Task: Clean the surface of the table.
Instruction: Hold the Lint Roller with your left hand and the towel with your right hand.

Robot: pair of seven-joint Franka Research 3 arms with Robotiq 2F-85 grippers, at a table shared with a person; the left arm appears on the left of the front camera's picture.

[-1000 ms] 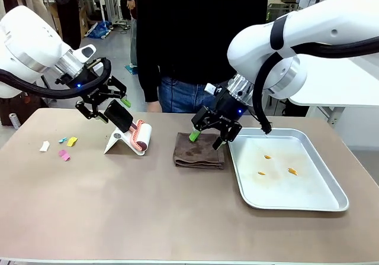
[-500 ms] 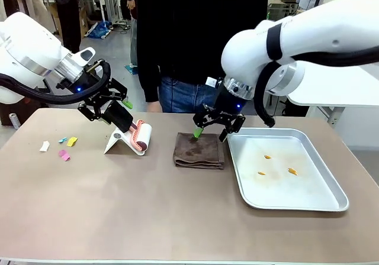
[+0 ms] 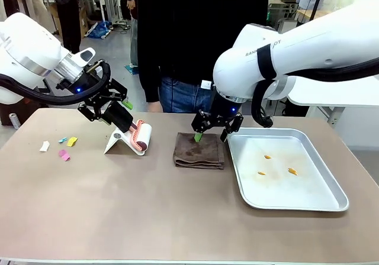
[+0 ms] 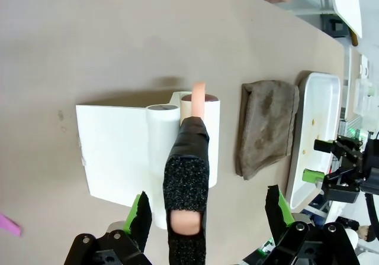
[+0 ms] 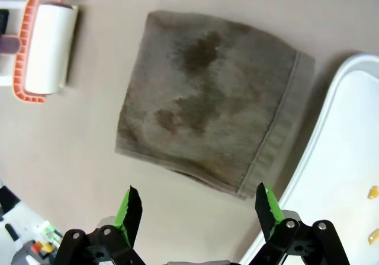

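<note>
The table (image 3: 148,206) spans the whole front view, a smooth matte taupe top with a thin pale edge, and a person (image 3: 189,40) in a dark top and jeans stands at its far side. At the table's left lie small paper scraps (image 3: 64,155) in white, teal, yellow and pink. Just right of them a lint roller (image 3: 141,136) leans on its white stand (image 3: 117,142). The left arm comes in low from the left, wrist tipped down toward the roller, and the left gripper (image 3: 112,112) is spread wide around the roller's black-wrapped handle (image 3: 121,118). Near the middle lies a folded brown towel (image 3: 199,151). The right arm bends across from the right, and the right gripper (image 3: 213,132) points straight down over the towel's far edge, jaws apart and holding nothing. Just right of the towel sits a silver metal tray (image 3: 331,188) with a few orange bits (image 3: 292,171) in it.

The left wrist view shows the handle (image 4: 186,182) lying between the green pads (image 4: 141,217), closer to one of them and with a clear gap to the other. The right wrist view looks down on the towel (image 5: 207,99) and shows dark stains on it, with the roller's orange frame (image 5: 23,46) off to one side
</note>
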